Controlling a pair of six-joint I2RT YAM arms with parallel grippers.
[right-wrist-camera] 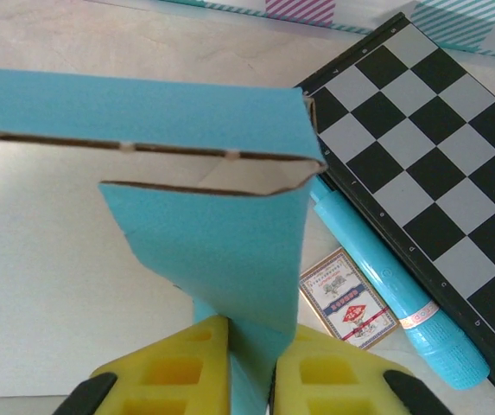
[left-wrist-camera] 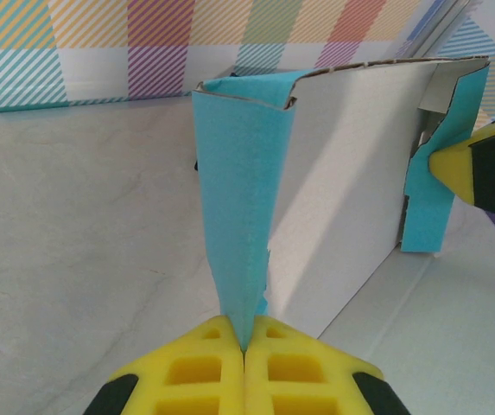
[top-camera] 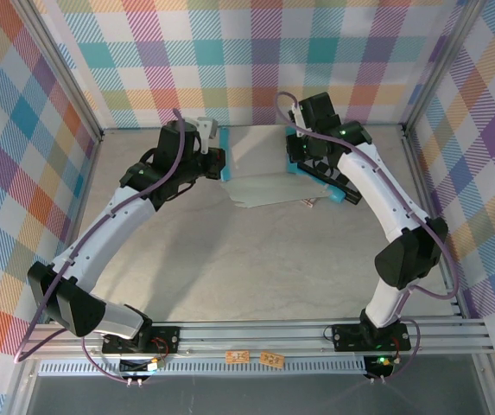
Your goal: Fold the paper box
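Note:
The paper box [top-camera: 260, 169] is held up over the back middle of the table, its grey-white inner side up and its teal flaps raised at both ends. My left gripper [top-camera: 216, 161] holds the left end. In the left wrist view its yellow fingers [left-wrist-camera: 212, 363] are shut on an upright teal flap [left-wrist-camera: 238, 199], with the pale panel [left-wrist-camera: 351, 173] behind it. My right gripper [top-camera: 306, 162] is at the right end. In the right wrist view it [right-wrist-camera: 251, 363] is shut on a folded teal flap [right-wrist-camera: 221, 251] below the box's side wall [right-wrist-camera: 143, 108].
A black-and-grey checkerboard [right-wrist-camera: 428, 156] lies just right of the box, under the right arm. Along its near edge lies a slim teal tube [right-wrist-camera: 394, 277], and beside that a small card pack [right-wrist-camera: 348, 298]. Plaid walls close the back and sides.

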